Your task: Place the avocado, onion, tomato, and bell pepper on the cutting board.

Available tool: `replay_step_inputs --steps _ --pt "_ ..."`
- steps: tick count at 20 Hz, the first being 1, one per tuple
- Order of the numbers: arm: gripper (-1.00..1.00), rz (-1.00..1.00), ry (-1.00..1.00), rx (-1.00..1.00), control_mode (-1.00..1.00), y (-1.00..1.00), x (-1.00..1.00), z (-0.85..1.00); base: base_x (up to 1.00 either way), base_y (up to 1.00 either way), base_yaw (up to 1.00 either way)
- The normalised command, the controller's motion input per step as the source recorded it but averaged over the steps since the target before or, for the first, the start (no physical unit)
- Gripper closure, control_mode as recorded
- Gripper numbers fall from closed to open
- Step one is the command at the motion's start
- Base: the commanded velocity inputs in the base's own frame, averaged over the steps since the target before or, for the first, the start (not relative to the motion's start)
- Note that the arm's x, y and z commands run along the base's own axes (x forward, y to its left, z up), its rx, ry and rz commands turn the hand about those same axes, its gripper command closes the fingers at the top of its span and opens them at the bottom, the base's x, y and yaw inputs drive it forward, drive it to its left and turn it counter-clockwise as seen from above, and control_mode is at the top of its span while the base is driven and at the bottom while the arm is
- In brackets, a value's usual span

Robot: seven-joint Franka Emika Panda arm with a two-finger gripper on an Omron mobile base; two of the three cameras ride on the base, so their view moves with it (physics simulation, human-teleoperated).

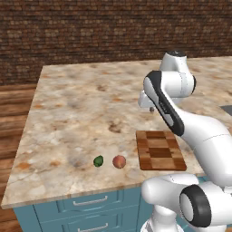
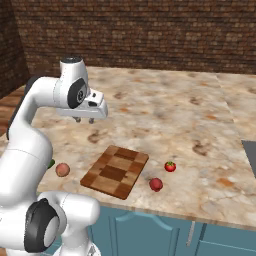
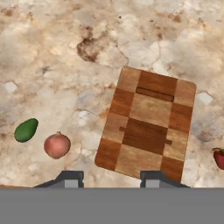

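Note:
The checkered wooden cutting board [image 1: 159,149] [image 2: 115,171] [image 3: 148,124] lies near the counter's front edge with nothing on it. Left of it sit the peach-pink onion [image 1: 119,161] [image 2: 62,170] [image 3: 57,145] and the dark green avocado [image 1: 98,161] [image 3: 26,130]. Right of the board lie a bright red piece with a green top [image 2: 170,166] [image 3: 220,158] and a darker red ball [image 2: 156,184]; I cannot tell which is the tomato and which the bell pepper. My gripper [image 2: 83,120] [image 3: 111,179] hangs open and empty, high above the left edge of the board.
The marble counter [image 1: 81,113] stretches wide behind and left of the board. A brick wall [image 2: 150,35] rises behind it. Blue drawers [image 1: 90,204] run below the front edge. A dark grey edge [image 2: 250,155] shows at the far right.

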Motion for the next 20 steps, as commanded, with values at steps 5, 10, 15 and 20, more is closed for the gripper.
replay_step_inputs --steps 5,10,15,20 --pt "-1.00 0.00 0.01 -0.04 -1.00 0.20 -0.09 -0.10 0.00 0.00 0.00" --pt "-1.00 0.00 0.04 -0.11 -1.00 0.58 -0.22 -0.23 0.00 0.00 0.00" --pt "-1.00 0.00 0.07 -0.04 -1.00 0.43 -0.16 -0.31 0.00 0.00 0.00" --pt "-1.00 0.00 0.04 -0.05 -1.00 0.19 -0.14 -0.37 0.00 0.00 0.00"
